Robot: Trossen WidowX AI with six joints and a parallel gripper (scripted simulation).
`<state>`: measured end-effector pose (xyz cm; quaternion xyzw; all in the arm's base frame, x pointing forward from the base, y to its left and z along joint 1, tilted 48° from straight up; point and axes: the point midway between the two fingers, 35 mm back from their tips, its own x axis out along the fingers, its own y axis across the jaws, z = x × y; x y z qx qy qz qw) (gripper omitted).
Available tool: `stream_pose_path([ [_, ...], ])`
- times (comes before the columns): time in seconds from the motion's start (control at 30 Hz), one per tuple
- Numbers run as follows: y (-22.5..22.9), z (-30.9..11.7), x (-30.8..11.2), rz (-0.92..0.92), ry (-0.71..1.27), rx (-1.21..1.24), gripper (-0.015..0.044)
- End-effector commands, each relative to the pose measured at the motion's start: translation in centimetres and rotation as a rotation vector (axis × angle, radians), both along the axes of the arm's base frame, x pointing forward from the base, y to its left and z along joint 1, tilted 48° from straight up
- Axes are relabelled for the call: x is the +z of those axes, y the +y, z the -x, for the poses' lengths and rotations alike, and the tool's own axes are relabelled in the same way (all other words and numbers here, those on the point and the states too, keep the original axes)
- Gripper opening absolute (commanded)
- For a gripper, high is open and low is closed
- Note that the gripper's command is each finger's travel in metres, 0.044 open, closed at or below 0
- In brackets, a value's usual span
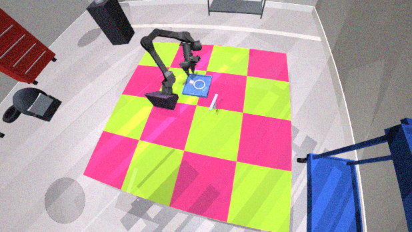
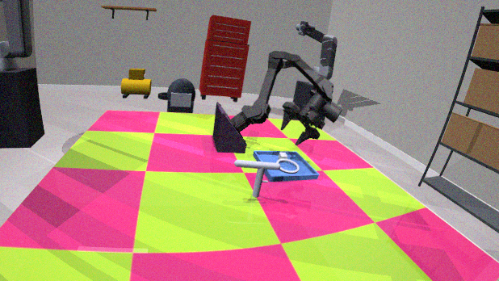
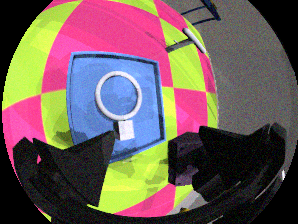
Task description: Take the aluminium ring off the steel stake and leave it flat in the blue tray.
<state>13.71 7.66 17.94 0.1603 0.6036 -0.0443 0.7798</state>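
From the top, the ring [image 1: 194, 85] [image 2: 298, 166] [image 3: 98, 95] is lying in the tray [image 1: 197, 95] [image 2: 294, 178] [image 3: 161, 100], well apart from the stake [image 1: 213, 102] [image 2: 258, 183] [image 3: 194, 40]. In the exterior view it is resting flat, looking light and stiff, its smooth round rim probably slippery, hardly fragile; the gripper [image 1: 191, 73] [image 2: 291, 132] [image 3: 158, 133] is hanging above, fingers spread, holding nothing. In the wrist view the tab [image 1: 191, 82] [image 2: 283, 155] [image 3: 126, 130] is facing the fingers, its flat sides offering the best hold should the ring need regrasping; otherwise, only backing away seems to be remaining.
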Motion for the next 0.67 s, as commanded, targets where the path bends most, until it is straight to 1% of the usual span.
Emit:
stream_pose_path([
  [0.0,-2.04,1.28,2.17,-0.01,-0.014,0.005,0.044],
  [0.63,-1.87,1.0,1.96,-0.008,-0.016,-0.003,0.044],
])
